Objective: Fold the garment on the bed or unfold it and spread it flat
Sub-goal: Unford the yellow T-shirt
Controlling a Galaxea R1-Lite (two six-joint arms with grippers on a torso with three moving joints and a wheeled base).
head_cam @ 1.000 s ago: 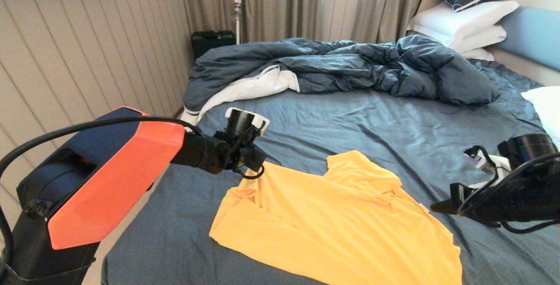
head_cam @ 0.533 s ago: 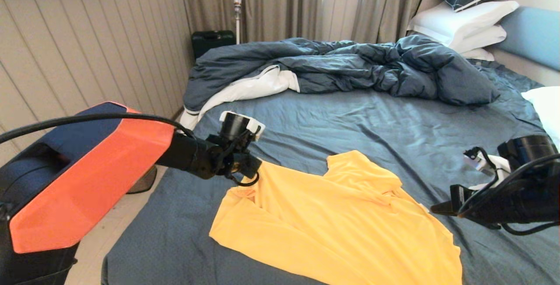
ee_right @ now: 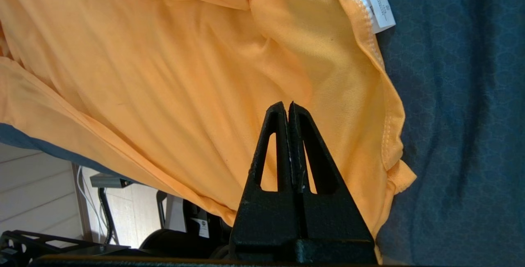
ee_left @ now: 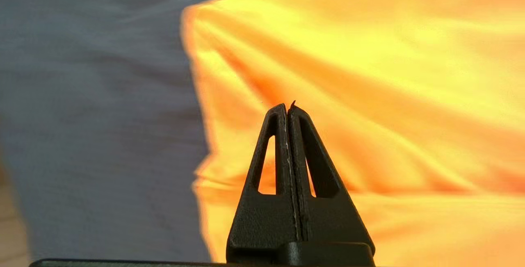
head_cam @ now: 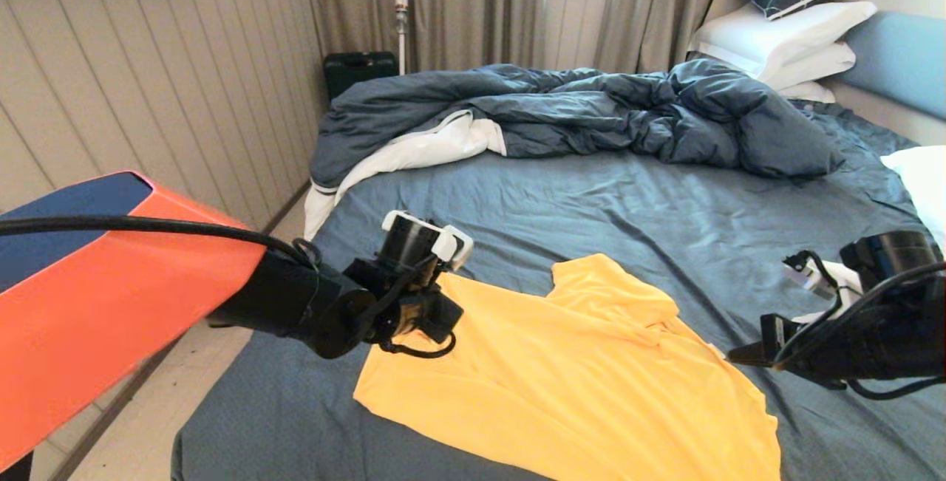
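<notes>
Yellow T-shirt (head_cam: 569,370): partly folded, rumpled, on near part of bed (head_cam: 628,200); white tag (ee_right: 379,4) at one hem. Left gripper (head_cam: 436,315): over shirt's left edge, jaws pressed together, nothing between them. Right gripper (head_cam: 739,352): just beside shirt's right edge, jaws likewise together, empty. Dark blue duvet (head_cam: 576,111): heaped beyond.

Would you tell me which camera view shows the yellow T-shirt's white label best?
The right wrist view: the white label sits in plain sight at the hem of the yellow T-shirt. The head view shows at most a speck of it; the left wrist view shows only fabric.
</notes>
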